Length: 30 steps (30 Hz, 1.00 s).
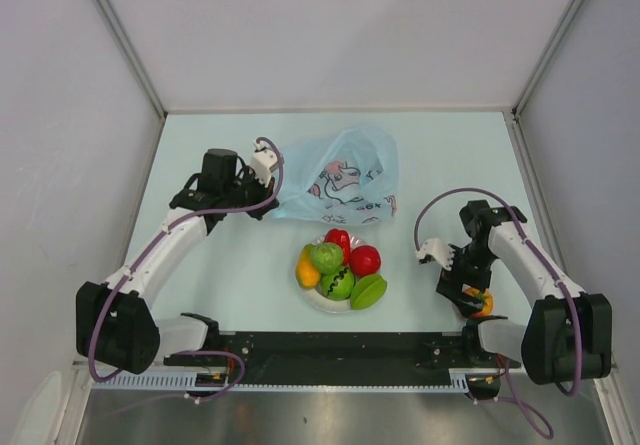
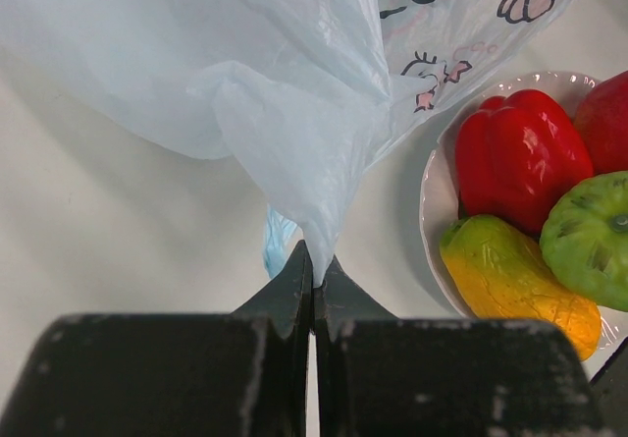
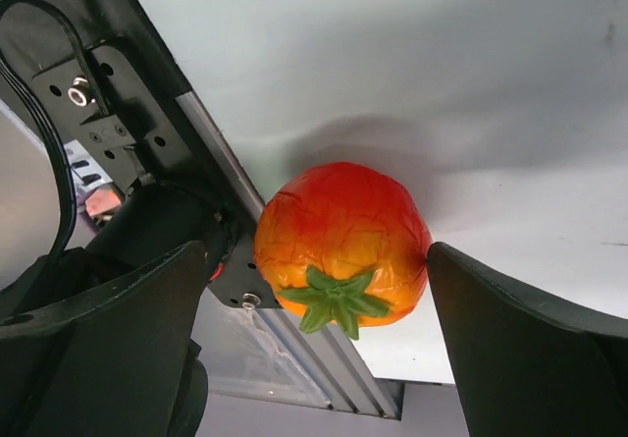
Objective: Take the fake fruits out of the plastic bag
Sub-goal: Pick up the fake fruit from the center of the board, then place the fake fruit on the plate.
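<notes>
The plastic bag [image 1: 340, 170] lies slumped on the far middle of the desk [image 1: 240, 265], just beyond the plate [image 2: 432, 196] of fake fruits [image 1: 340, 265]. It looks feather-light, limp and slippery, so a bunched pinch of film is probably the surest hold. The left tool [image 2: 312, 262] is clenched on such a gather at the bag's left edge, arm stretched far and inward, while the right tool [image 3: 316, 250], folded low at the near right, stands spread around an orange fruit [image 3: 339, 231] without gripping it.
</notes>
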### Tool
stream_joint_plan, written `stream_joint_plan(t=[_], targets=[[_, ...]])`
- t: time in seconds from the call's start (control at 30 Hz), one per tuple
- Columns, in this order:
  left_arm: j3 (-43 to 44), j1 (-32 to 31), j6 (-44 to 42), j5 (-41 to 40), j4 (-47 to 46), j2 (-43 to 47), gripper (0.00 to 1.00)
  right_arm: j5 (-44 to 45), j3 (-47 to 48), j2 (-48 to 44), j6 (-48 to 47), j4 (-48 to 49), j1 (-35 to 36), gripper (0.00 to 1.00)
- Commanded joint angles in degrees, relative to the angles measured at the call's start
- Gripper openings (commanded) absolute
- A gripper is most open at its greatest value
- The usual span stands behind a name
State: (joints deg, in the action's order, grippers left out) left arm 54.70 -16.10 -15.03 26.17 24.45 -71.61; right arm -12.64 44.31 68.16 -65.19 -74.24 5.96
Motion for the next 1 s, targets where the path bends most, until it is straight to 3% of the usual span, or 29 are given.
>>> stream_joint_plan(t=[0.0, 0.1, 0.2, 0.23, 0.33, 0.5, 0.53, 0.63, 0.77, 0.97], targets=[[1.03, 0.28, 0.35, 1.25, -1.95, 0.69, 0.0, 3.4, -1.07, 1.62, 1.27, 4.4, -0.42, 1.0], [1.38, 0.37, 0.17, 0.9, -1.68, 0.78, 0.0, 9.56, -3.09, 3.46, 2.35, 9.19, -0.07, 0.98], [1.38, 0.37, -0.18, 0.55, -1.42, 1.12, 0.0, 9.75, -3.01, 4.7, 2.17, 9.46, -0.24, 0.81], [1.38, 0.37, -0.09, 0.46, -1.33, 1.13, 0.0, 9.48, -3.09, 4.53, 1.56, 9.55, -0.07, 0.66], [1.29, 0.37, -0.53, 0.28, -0.98, 1.39, 0.0, 8.09, -1.0, 2.16, 0.94, 8.5, 1.86, 0.5], [0.94, 0.37, -0.7, 0.54, -0.72, 1.48, 0.0, 0.35, 9.27, -3.29, 4.18, 7.09, 11.25, 0.5], [0.94, 0.37, -0.62, 0.46, -0.8, 1.39, 0.0, -1.49, 10.34, -4.08, 5.76, 7.7, 17.19, 0.5], [1.29, 0.37, -0.36, 0.37, -0.54, 0.95, 0.0, -3.43, 13.68, -4.35, 14.1, 11.91, 25.83, 0.51], [1.82, 0.37, -0.62, 0.02, 0.16, 1.04, 0.0, -3.09, 14.75, -4.88, 22.19, 19.72, 39.35, 0.52], [1.82, 0.28, -0.79, -0.25, 0.51, 1.48, 0.0, 0.51, 14.83, -5.15, 26.86, 29.84, 50.8, 0.56]])
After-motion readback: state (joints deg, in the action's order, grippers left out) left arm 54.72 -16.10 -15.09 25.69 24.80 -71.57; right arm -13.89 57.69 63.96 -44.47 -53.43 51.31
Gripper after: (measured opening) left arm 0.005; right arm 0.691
